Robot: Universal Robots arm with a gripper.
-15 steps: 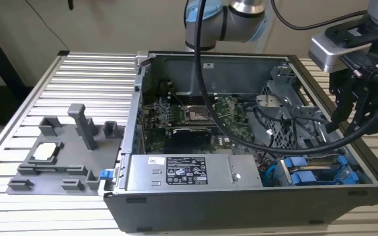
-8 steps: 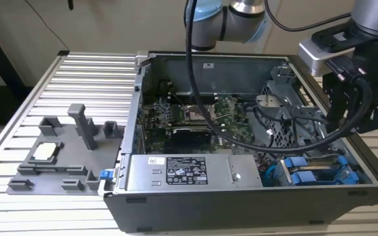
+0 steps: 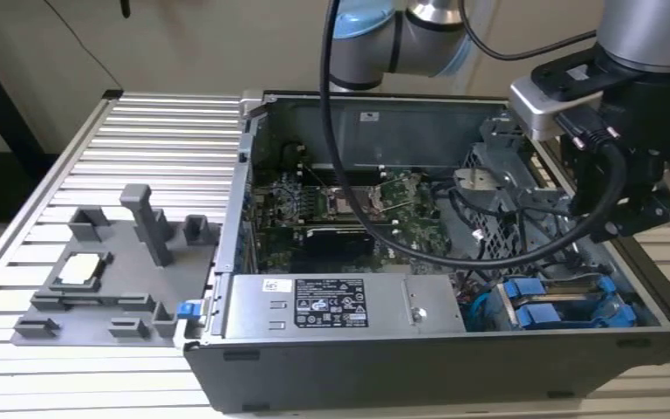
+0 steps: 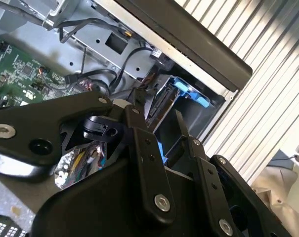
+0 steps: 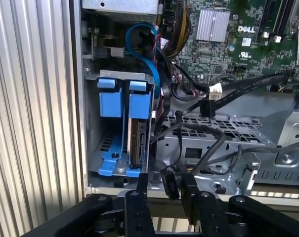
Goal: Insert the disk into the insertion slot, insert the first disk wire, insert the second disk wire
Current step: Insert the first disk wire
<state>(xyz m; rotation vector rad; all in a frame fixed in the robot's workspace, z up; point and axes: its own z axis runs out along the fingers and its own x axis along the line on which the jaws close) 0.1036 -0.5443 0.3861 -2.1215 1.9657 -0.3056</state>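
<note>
Blue-framed disk [image 5: 138, 143] stands on edge inside the insertion slot [image 5: 117, 75], at the near corner of the computer case [image 3: 428, 367], on the exterior view's right. My gripper [image 5: 165, 180] hangs just beside the slot's mouth, jaws apart. A black cable plug [image 5: 169, 187] shows between my fingers [image 5: 142, 186]; I cannot tell whether they touch it.

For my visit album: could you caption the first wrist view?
Open gripper near the blue-trimmed insertion slot, the disk already standing inside it.
</note>
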